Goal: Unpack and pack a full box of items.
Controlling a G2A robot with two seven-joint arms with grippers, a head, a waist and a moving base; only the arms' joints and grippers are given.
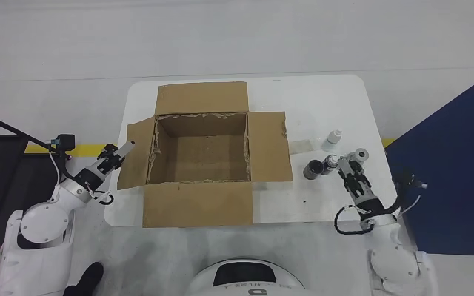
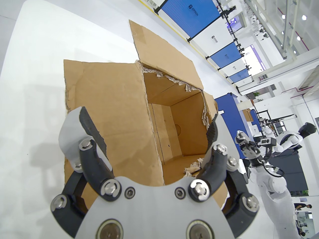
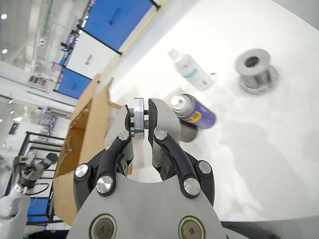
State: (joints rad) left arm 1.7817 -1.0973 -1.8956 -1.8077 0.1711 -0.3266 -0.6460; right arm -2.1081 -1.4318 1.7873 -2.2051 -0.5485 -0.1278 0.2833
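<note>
Top view: box [image 1: 266,152] open, flaps [image 1: 198,204] spread.

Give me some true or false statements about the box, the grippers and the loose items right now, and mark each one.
1. The cardboard box has its flaps folded open. True.
2. The left gripper grips a bottle. False: its jaws are spread and hold nothing, next to the box's side flap.
3. The right gripper is shut on a metal disc. True.
4. The white bottle lies inside the box. False: it lies on the table, outside the box.
5. The metal spool rests on the table, apart from the white bottle. True.
</note>
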